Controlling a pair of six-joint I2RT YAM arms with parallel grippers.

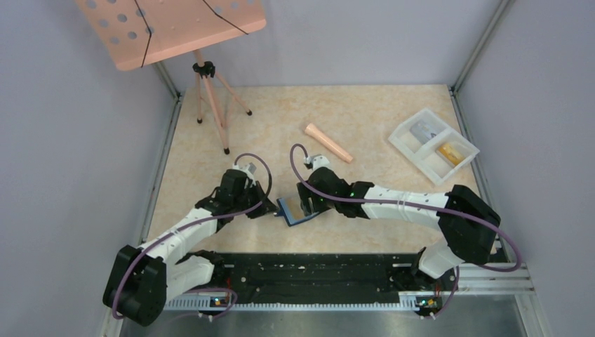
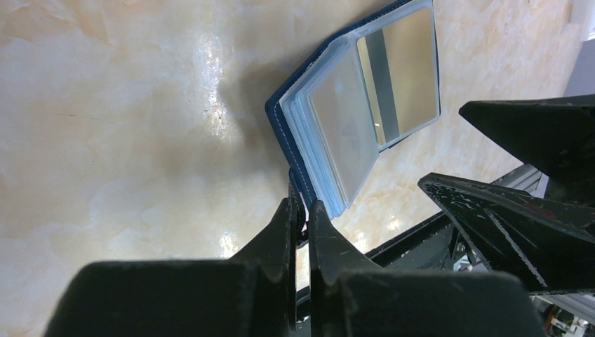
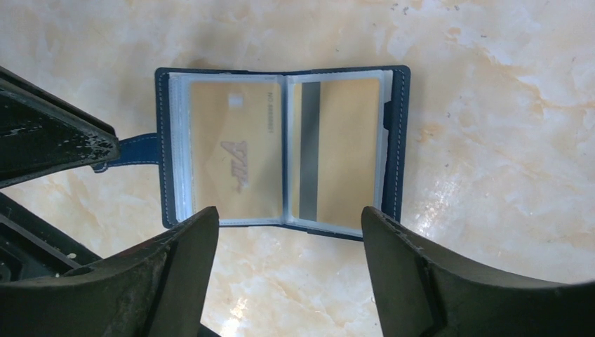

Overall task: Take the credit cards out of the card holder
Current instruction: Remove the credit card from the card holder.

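Note:
The dark navy card holder [image 3: 396,147] lies spread open on the table, also seen from above [image 1: 295,209]. Its clear pockets show two tan-gold credit cards: one face up [image 3: 235,158], one with its grey stripe up [image 3: 344,151]. My left gripper [image 2: 302,207] is shut on the holder's short closing tab [image 3: 137,149], at the holder's left side. My right gripper [image 3: 289,215] hovers over the holder's near edge, open wide, with nothing between its fingers.
A white two-compartment tray [image 1: 403,138] at the back right holds a grey card [image 1: 423,130] and a gold card [image 1: 452,152]. A pink cone-shaped stick [image 1: 328,142] lies mid-table. A pink perforated stand on a tripod [image 1: 210,105] occupies the back left.

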